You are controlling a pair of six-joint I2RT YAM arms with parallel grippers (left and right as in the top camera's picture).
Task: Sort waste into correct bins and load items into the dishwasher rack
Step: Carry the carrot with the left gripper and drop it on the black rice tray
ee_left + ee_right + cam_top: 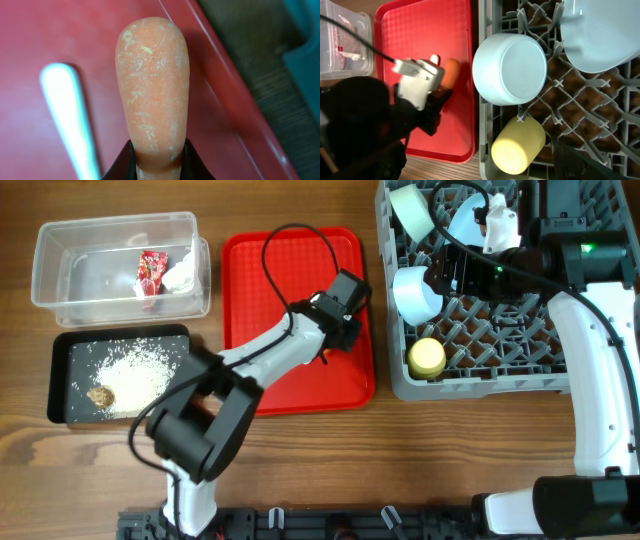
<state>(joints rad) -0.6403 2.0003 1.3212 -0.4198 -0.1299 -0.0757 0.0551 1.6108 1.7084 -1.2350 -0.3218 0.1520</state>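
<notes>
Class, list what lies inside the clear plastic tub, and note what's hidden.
The clear tub holds a red printed wrapper and a crumpled white tissue; anything beneath them is covered.

Cut off: I lose the lower end of the orange carrot [152,85] at the frame edge | Blurred: white plastic spoon [65,115], also cropped below.

Pose: the left arm [270,355] runs from its base at 6 o'clock out toward 1 o'clock, wrist tipped down. The left gripper [344,292] has its jaws clamped on the end of the orange carrot [152,85]. The right arm [590,350] stands at 3 o'clock, forearm pointing to 9 o'clock. The right gripper [438,272] has its jaws spread wide.
</notes>
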